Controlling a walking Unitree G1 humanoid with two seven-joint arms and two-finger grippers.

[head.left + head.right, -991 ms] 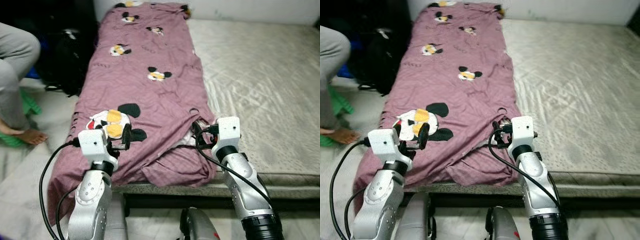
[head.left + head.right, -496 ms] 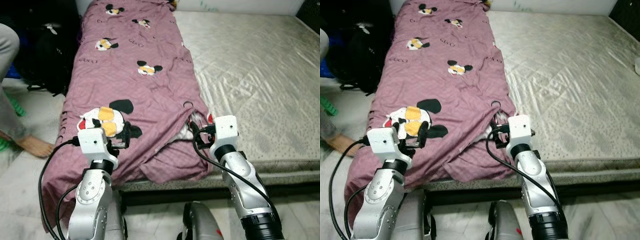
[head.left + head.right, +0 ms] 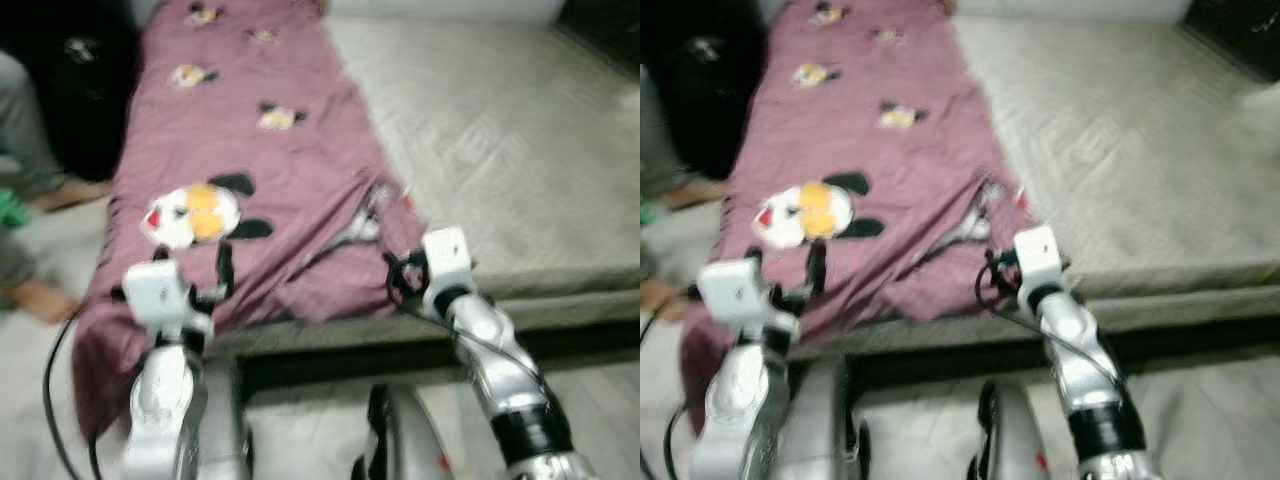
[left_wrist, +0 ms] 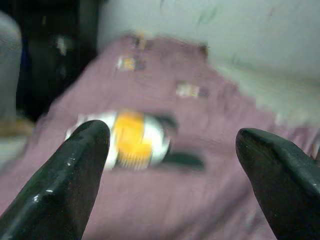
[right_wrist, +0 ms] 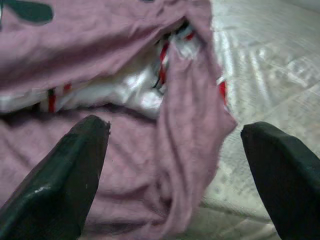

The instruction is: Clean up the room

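Both sets of jaws spread wide and empty, left gripper [image 4: 167,175] aimed over the cartoon-print blanket [image 3: 250,190] draped along the bed [image 3: 500,150], right gripper [image 5: 172,170] facing its rumpled near corner, likely lining up a grab to straighten it.

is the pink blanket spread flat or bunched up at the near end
Bunched at the near end: the blanket folds over itself by the right gripper, a white lining showing; farther up it lies flat.
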